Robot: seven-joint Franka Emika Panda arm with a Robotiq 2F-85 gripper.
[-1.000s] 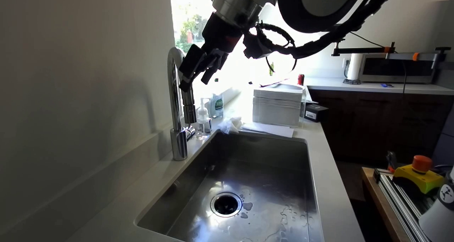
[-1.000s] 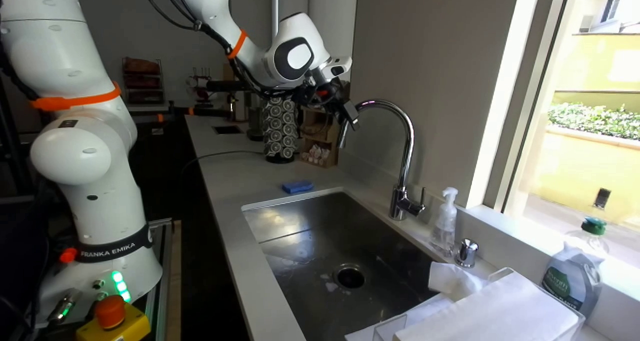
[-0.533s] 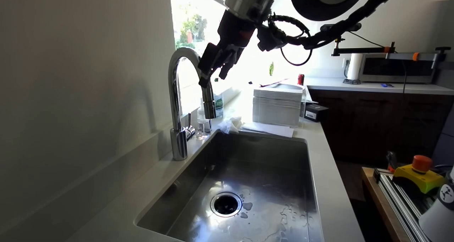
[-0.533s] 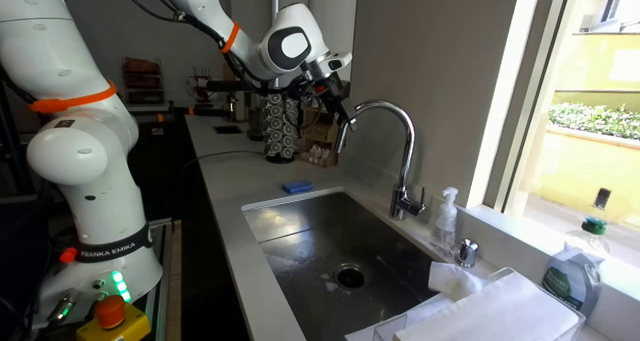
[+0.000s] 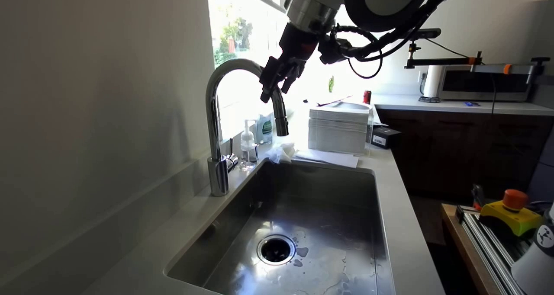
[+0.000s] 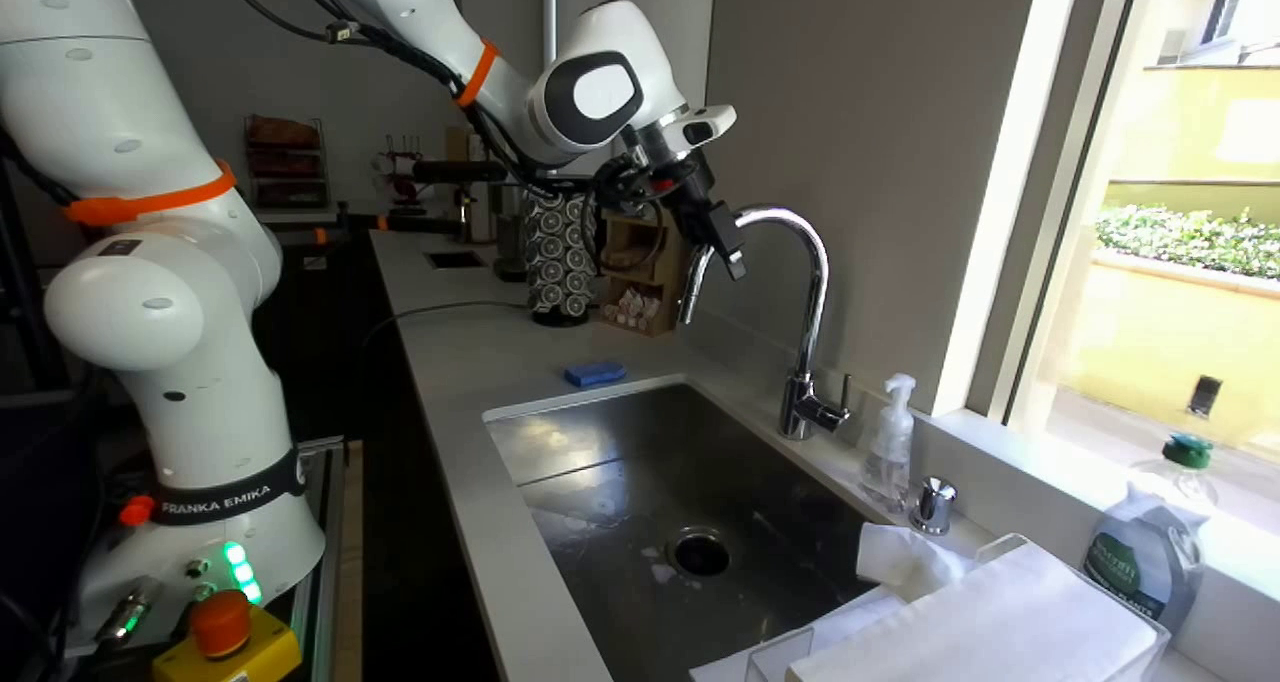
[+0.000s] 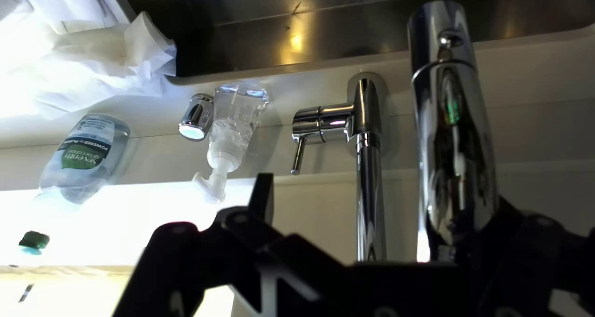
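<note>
1. In an exterior view we see the gripper (image 5: pixel 276 94) released, fingers apart; both exterior views put it at the neck of the chrome faucet (image 5: pixel 213 126).
2. Only the wrist view shows us the spout (image 7: pixel 453 135) close up, one fingertip hidden; touching, we cannot tell.
3. Past the far edge of the sink (image 6: pixel 650 502), an exterior view alone shows a small blue block (image 6: pixel 595 373).
4. We have open room above the sink; left, the wall (image 5: pixel 108 91) rises.

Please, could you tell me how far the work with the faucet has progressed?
Done: the faucet spout has swung round compared with a second ago. In hand: the open fingers are right at it, not clamped; exact contact is unclear. Left, probably: perhaps a little more turning, then drawing the fingers away, since they are still there.
</note>
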